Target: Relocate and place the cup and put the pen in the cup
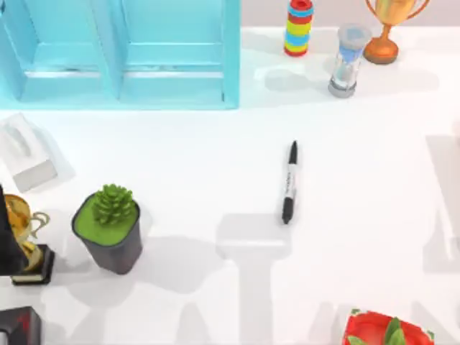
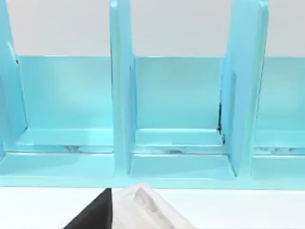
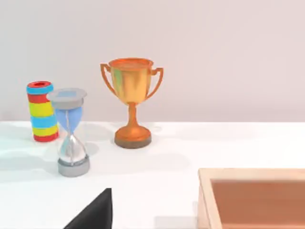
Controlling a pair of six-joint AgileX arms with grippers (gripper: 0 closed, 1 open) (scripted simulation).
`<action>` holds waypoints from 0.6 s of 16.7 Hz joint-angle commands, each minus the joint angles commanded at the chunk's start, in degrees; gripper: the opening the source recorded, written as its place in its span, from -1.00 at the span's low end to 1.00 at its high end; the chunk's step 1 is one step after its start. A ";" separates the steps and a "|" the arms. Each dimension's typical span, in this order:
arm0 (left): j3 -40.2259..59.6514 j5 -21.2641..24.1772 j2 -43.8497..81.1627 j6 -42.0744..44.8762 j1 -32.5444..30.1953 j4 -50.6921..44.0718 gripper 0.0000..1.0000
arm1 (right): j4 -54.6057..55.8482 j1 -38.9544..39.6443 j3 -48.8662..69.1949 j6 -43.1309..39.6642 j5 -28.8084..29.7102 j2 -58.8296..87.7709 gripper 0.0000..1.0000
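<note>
The pen, a slim black marker with a white label band, lies flat near the middle of the white table, running from front to back. The cup is out of view. A dark wedge of my left gripper shows low in the left wrist view, facing the blue shelf and a white tissue box. A matching dark wedge of my right gripper shows in the right wrist view, facing the hourglass and the orange trophy.
The blue shelf spans the back left. The tissue box, a dark plant pot and a golden trophy stand at the left. A striped cylinder, the hourglass and the orange trophy stand at the back right. A wooden box sits close to my right gripper.
</note>
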 joint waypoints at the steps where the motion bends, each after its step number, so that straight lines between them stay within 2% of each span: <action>1: 0.00 0.00 0.00 0.00 0.00 0.00 1.00 | 0.00 0.00 0.00 0.00 0.00 0.00 1.00; 5: 0.00 0.00 0.00 0.00 0.00 0.00 1.00 | -2.41 -0.94 2.91 -0.83 0.07 3.32 1.00; 10: 0.00 0.00 0.00 0.00 0.00 0.00 1.00 | -13.49 -5.11 16.56 -4.82 0.20 18.68 1.00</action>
